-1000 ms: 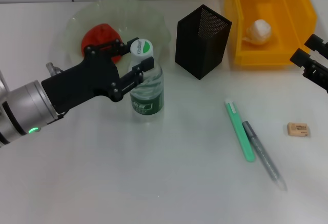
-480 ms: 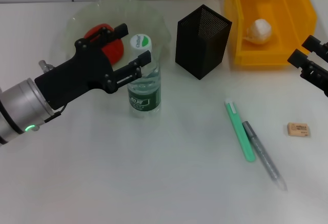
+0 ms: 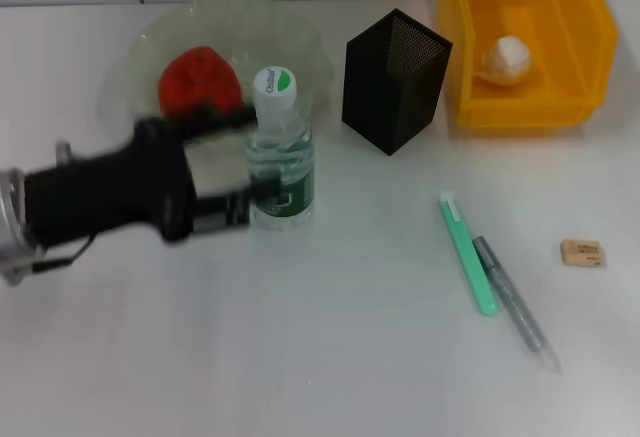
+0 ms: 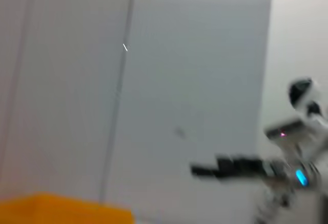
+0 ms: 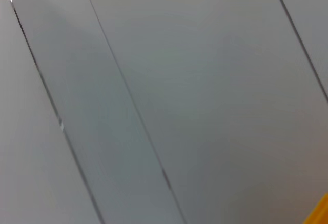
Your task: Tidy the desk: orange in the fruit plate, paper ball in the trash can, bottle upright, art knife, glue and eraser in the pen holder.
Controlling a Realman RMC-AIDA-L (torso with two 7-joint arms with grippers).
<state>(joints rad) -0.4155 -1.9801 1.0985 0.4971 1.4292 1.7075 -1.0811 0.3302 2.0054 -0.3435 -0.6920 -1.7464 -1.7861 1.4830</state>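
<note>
three jobs look done already, operator, judging by how things lie: one orange [image 3: 200,79] sits in the fruit plate [image 3: 292,39], one paper ball [image 3: 506,59] lies inside the trash can [image 3: 583,52], and one bottle [image 3: 280,152] stands upright on its base just in front of the plate.

your left gripper [image 3: 222,177] is raised beside the bottle, on its left, smeared by motion in the head view; you cannot tell from these pictures whether its jaws are released or clenched, nor whether they touch the bottle. the bottle stands on its own base and looks steady. your right arm is out of the head view altogether, and its wrist camera shows only wall.

three small things remain on the desk [image 3: 330,357], to the right of the bottle and well apart from it. one green art knife [image 3: 468,254] and one grey pen-shaped stick, probably the glue [image 3: 512,302], lie side by side, nearly touching, both pointing roughly toward the pen holder [image 3: 394,79]. one eraser [image 3: 582,252] lies alone further right. the single pen holder stands upright between plate and trash can, its mouth open. those three items lie on the right arm's side, so that arm looks the natural one for them.
</note>
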